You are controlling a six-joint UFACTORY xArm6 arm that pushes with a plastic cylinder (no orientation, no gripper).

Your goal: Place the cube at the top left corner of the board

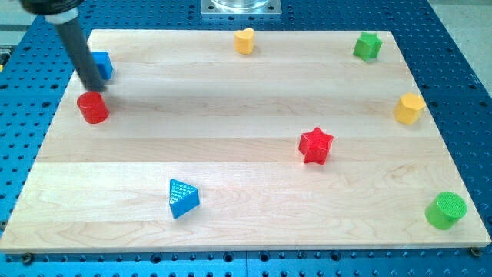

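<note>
The board (231, 138) is a pale wooden surface with lengthwise grain, lying on a blue perforated table (461, 46). A metal mount (240, 7) shows at the view's top edge, just above the board. No containers show; every block sits straight on the wood.

The end effector is a plain dark rod with nothing to open or close, and it has hold of nothing. It slants down from the view's top left, and my tip (94, 87) stands at the lower left edge of the blue cube (101, 65), touching it or very nearly so; the rod covers part of the cube's left side. The cube sits near the board's top left corner, a little in from both edges.

Just below my tip is the red cylinder (93, 107), close to the board's left edge; whether my tip touches it I cannot tell.

Along the top edge lie a yellow block (244, 40) near the middle and a green star (367, 46) towards the right corner. A second yellow block (410, 108) rests by the right edge. A red star (315, 145) lies right of centre. A blue triangle (182, 197) sits towards the bottom left, and a green cylinder (446, 209) stands at the bottom right corner.
</note>
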